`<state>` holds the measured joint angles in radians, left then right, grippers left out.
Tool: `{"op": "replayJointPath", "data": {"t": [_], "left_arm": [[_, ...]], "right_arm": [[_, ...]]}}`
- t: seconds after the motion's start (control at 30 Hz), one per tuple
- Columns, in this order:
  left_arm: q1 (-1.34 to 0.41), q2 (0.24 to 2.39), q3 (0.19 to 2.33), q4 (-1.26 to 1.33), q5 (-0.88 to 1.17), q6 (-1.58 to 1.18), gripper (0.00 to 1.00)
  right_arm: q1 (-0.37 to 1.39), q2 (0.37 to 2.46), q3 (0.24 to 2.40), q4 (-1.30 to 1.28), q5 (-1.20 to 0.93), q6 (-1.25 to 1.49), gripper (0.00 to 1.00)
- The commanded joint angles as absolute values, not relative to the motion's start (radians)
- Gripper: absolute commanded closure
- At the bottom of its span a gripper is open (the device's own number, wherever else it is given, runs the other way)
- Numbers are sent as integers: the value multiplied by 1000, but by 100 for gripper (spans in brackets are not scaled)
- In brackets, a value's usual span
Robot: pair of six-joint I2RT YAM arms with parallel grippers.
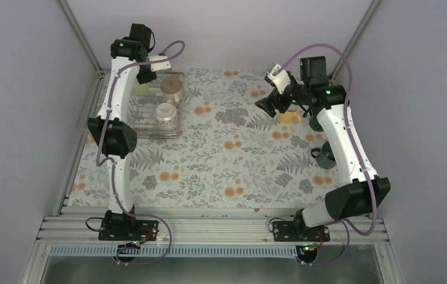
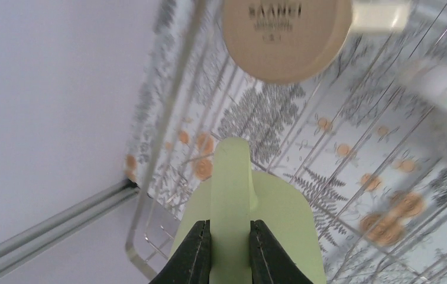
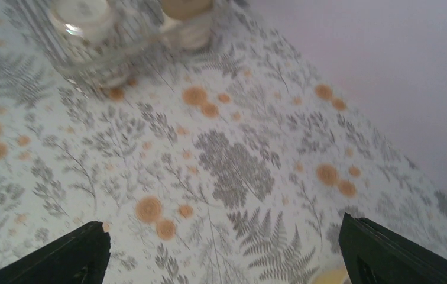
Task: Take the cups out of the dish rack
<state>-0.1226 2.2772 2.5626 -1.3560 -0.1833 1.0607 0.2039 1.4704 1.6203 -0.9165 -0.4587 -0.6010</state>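
Left wrist view was where the useful stuff got seen: the left gripper (image 2: pixel 230 239) was clamped shut on the handle of the pale green mug (image 2: pixel 280 213). Both black fingers (image 2: pixel 196 248) were pressed flat against the handle's sides, and the mug was turned base-up above the dish rack (image 2: pixel 149 177). Just past it, the cream-white mug (image 2: pixel 286 35) was parked upside down on the bars. Some printed lettering was showing on its base, but it was too blurry to be read properly. Off to the right a smeared white shape was caught that looked like the patterned mug (image 2: pixel 446 89), no detail to be made out tbh. From the top external view, the rack was found at the far left of the fern-print tablecloth (image 1: pixel 227 160). The pale green mug was tucked under the left gripper above the rack's far left corner, the cream-white one was sat beside it to the right, and the patterned one was placed nearer. The yellow mug (image 1: pixel 290 116) was already off the rack, set on the cloth at far right, just beside the right gripper (image 1: pixel 266 105). A dark mug (image 1: pixel 326 155) was stood on the cloth nearer, close against the right arm. In the right wrist view the right gripper's jaws were spread wide with nothing held between them, only cloth below.
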Motion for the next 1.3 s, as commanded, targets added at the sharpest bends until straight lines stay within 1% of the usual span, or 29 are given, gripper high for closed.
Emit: {"op": "replayJointPath", "data": {"t": [0.0,0.1,0.2,0.3,0.4,0.47,0.63,0.9,1.03,1.13,1.2,1.27], "left_arm": [[-176,2062,2567,-1292,-7,961,98],[-229,1959,2493,-1221,151,881,98],[-279,1877,2445,-1094,306,777,98],[-294,1805,2391,-946,505,640,98],[-298,1751,2274,-799,686,526,98],[-310,1740,2242,-744,757,501,98],[-367,1787,2299,-780,833,513,98],[-434,1877,2409,-803,880,523,98],[-459,1891,2429,-809,894,544,98],[-474,1909,2460,-815,901,554,98],[-479,1927,2480,-818,912,559,98],[-485,1942,2491,-822,929,569,98]], "right_arm": [[216,1499,1699,-908,-654,-569,0],[217,1523,1739,-881,-784,-538,0],[220,1558,1772,-848,-910,-494,0],[221,1590,1796,-816,-1046,-461,0],[222,1591,1795,-757,-1122,-425,0],[223,1587,1787,-718,-1139,-414,0],[221,1572,1752,-671,-1168,-431,0],[223,1576,1713,-593,-1176,-404,0],[223,1581,1702,-588,-1196,-405,2],[225,1587,1700,-589,-1229,-402,5],[225,1590,1698,-585,-1255,-391,8],[224,1590,1691,-575,-1279,-378,16]]}}
